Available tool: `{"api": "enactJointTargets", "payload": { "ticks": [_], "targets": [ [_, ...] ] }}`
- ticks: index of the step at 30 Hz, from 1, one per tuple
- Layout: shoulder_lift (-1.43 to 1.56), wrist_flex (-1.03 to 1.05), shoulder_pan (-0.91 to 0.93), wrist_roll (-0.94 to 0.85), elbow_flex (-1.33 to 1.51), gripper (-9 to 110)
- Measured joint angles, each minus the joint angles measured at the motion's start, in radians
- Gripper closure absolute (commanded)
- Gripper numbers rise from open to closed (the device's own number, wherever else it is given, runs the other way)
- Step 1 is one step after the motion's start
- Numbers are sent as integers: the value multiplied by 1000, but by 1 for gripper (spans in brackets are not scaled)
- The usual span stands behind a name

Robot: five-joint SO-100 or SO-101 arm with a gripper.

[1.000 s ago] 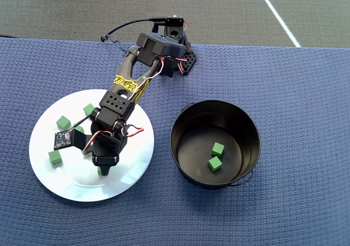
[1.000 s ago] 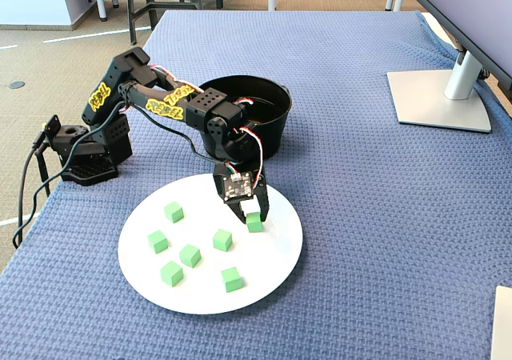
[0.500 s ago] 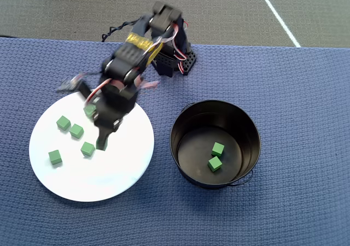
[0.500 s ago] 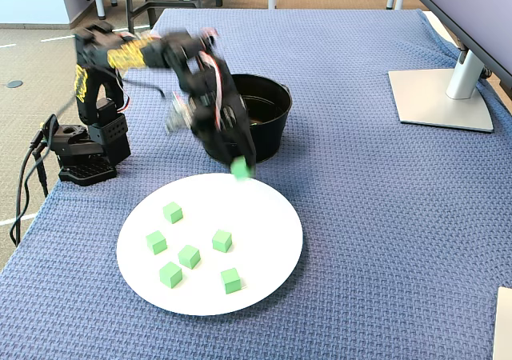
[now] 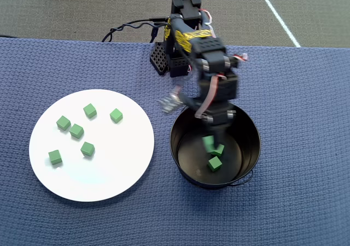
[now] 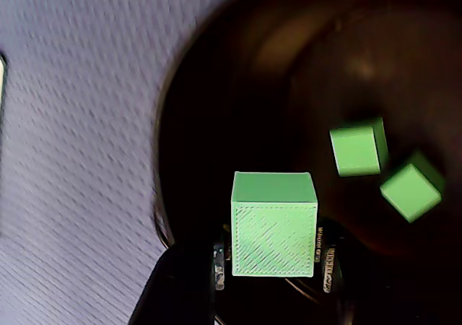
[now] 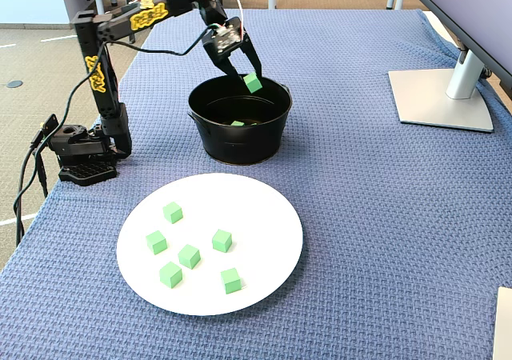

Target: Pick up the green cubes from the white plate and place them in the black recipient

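1. While a blue woven cloth (image 7: 376, 216) covers the table, the white plate (image 7: 264, 272) lies near the black recipient (image 7: 240, 136), on its camera side in the fixed view.
2. Above that pot's open mouth, the gripper (image 7: 250, 78) pinches one green cube (image 7: 253, 82), flat face toward the wrist camera.
3. Two cubes (image 6: 357, 150) rest on the pot floor; six sit on the plate.
4. A monitor stand (image 7: 438, 96) is well apart.

Overhead straight down, fixed oblique from beyond the white plate (image 7: 272, 272), wrist close, perhaps blurred.
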Motion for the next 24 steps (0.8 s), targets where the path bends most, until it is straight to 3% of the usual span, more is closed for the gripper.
{"api": "enactJointTargets", "payload": {
  "ticks": [1, 4, 11, 24],
  "targets": [
    [-14, -2, -25, 2, 3, 76],
    [-46, -12, -66, 5, 9, 74],
    [-46, -2, -3, -2, 0, 80],
    [-195, 66, 666, -267, -175, 84]
  ]
}}
